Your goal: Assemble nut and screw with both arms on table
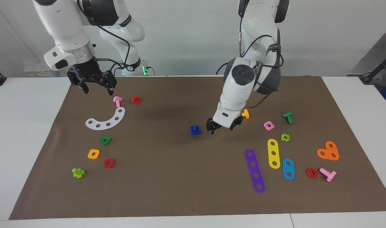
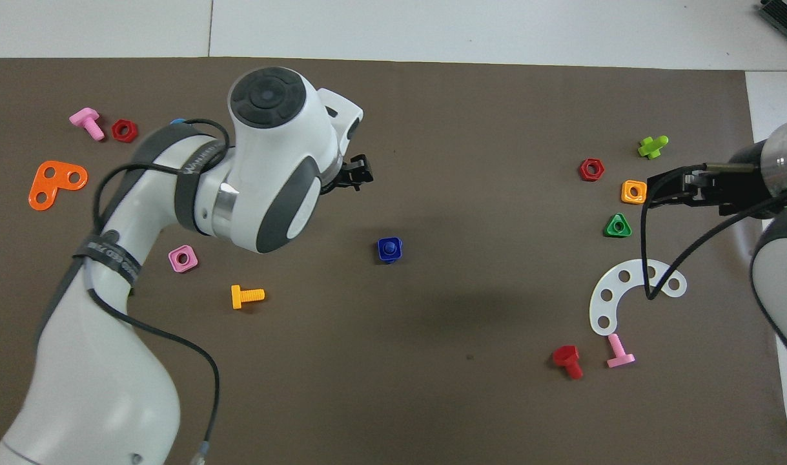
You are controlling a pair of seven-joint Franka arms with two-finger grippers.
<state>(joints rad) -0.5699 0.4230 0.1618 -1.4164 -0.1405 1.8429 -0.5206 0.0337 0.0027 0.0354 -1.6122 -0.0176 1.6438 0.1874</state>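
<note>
You can't separate nut (image 1: 195, 131) from screw (image 1: 195, 128) — 1 blue stack mid-mat, left gripper (image 1: 224, 125) empty, spread at its 3 o'clock, clear of the orange bolt (image 1: 245, 113); right gripper (image 1: 92, 83) spread over the mat's corner.

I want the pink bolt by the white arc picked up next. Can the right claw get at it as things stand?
Probably yes: the right claw, open, hangs close by the pink bolt, which lies uncovered on the mat.

The nut (image 1: 195, 130) and screw (image 2: 389, 246) looked like glossy blue plastic. The mat (image 1: 180, 177) was matt brown, paper-like. The arms (image 1: 237, 88) had smooth white glossy shells.
</note>
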